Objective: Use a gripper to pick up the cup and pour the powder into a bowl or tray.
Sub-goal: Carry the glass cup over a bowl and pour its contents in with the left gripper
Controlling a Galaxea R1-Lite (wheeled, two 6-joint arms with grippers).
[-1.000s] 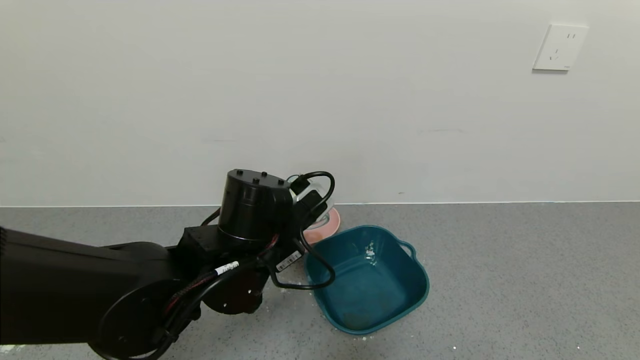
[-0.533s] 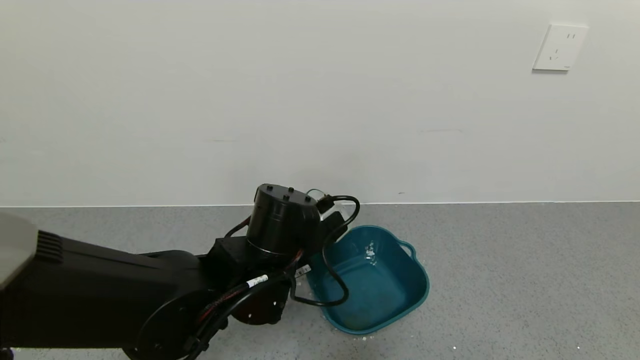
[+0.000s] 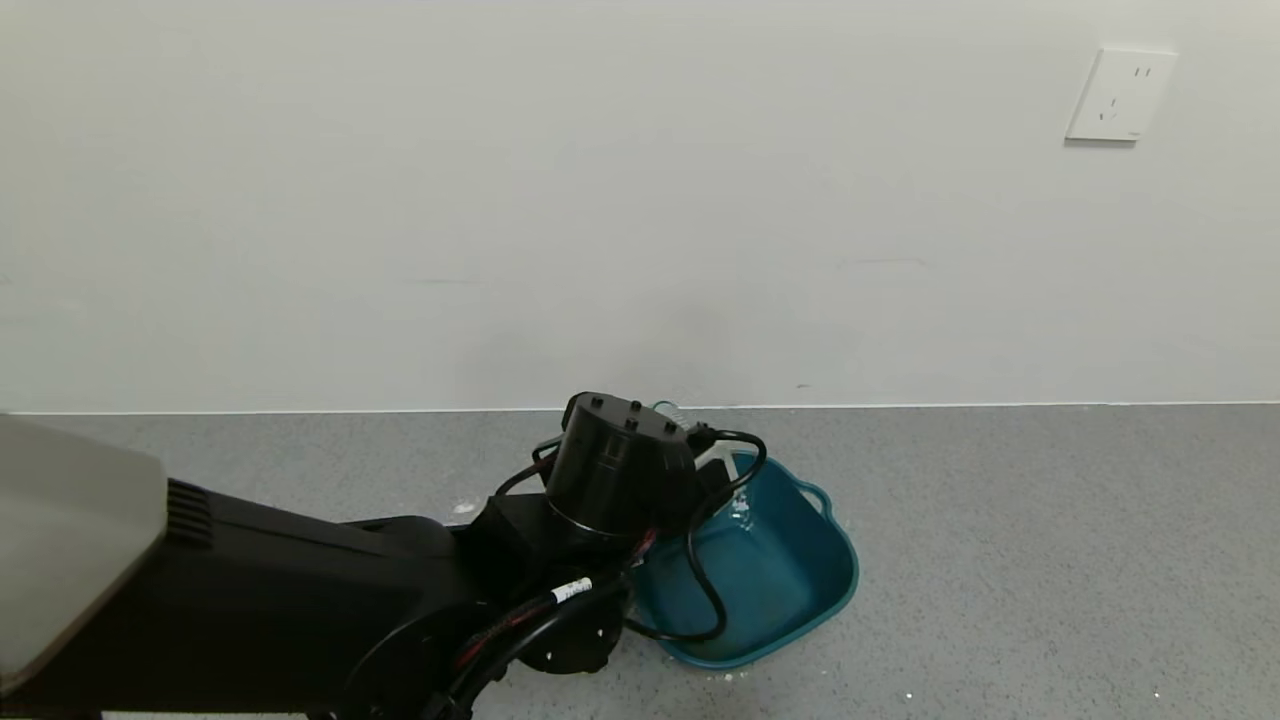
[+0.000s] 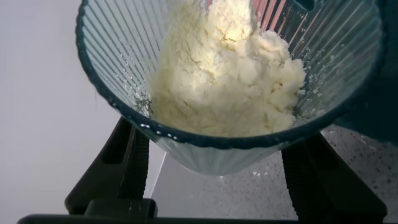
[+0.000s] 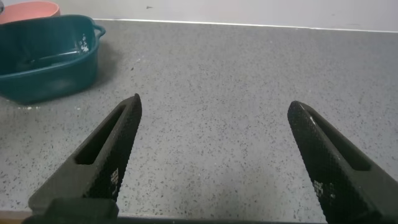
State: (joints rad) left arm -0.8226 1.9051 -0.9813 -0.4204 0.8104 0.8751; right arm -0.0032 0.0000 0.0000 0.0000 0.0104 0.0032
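My left gripper (image 3: 700, 452) is shut on the cup (image 3: 668, 408), a ribbed pale-green glass, and holds it above the far left rim of the dark teal basin (image 3: 800, 585). The wrist hides most of the cup in the head view. In the left wrist view the cup (image 4: 205, 155) fills the picture between my black fingers (image 4: 121, 168), with clumpy white powder (image 4: 224, 81) heaped inside it. A few white specks cling to the basin's far wall. My right gripper (image 5: 214, 104) is open and empty, well above the grey counter, to the right of the basin (image 5: 50, 74).
A pink bowl (image 5: 28, 9) stands behind the basin by the wall; my left arm hides it in the head view. A white wall with a socket (image 3: 1120, 95) closes the back of the counter. Powder specks lie around the basin.
My left arm has moved right and lower with the cup, from over the pink bowl to over the basin's far left rim. The pink bowl is now hidden behind it.
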